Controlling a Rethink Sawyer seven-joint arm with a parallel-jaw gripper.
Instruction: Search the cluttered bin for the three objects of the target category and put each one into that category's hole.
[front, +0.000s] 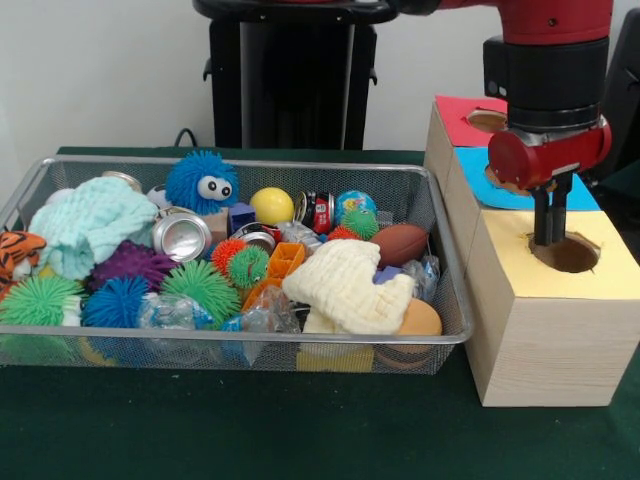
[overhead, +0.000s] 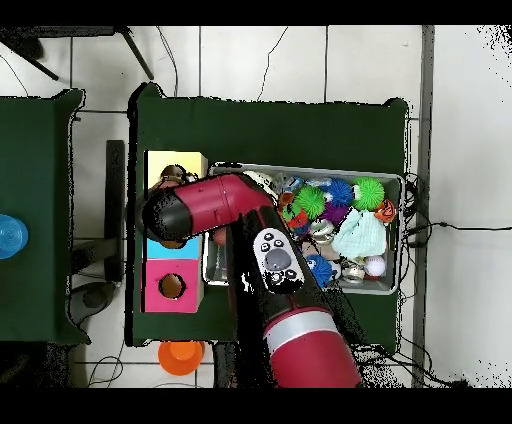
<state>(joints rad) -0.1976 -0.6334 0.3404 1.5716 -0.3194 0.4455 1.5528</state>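
One wire bin (front: 440, 330); three holes: red (front: 487, 121), blue (front: 500, 180), yellow (front: 568, 253); at least three visible cans (front: 182, 236) (front: 317, 211).

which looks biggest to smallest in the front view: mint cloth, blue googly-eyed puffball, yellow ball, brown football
1. mint cloth
2. blue googly-eyed puffball
3. brown football
4. yellow ball

The football is partly hidden, so its rank against the puffball is unsure.

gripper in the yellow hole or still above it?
In. The gripper has its fingertips dipped just below the rim of the yellow box's hole, front view. It holds nothing.
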